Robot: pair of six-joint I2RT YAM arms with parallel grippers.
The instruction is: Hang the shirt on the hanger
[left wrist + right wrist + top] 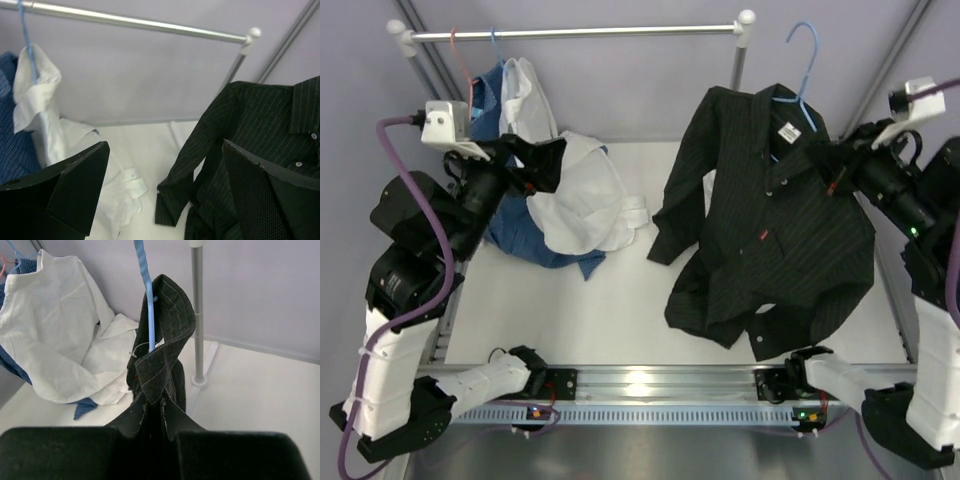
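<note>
Right gripper [160,434]: clamped on shirt [770,230] near collar; hanger [807,75] hook above.
Left gripper [165,145]: wide, empty.
Nearby: white shirt [582,200], rail post [197,315].

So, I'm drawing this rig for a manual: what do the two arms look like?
Both arms have white lower links and black joint housings: left arm, right arm. A purple cable loops along each. Each wrist carries a white camera mount. The left fingers are black wedges; one has a fine dotted mesh face.
</note>
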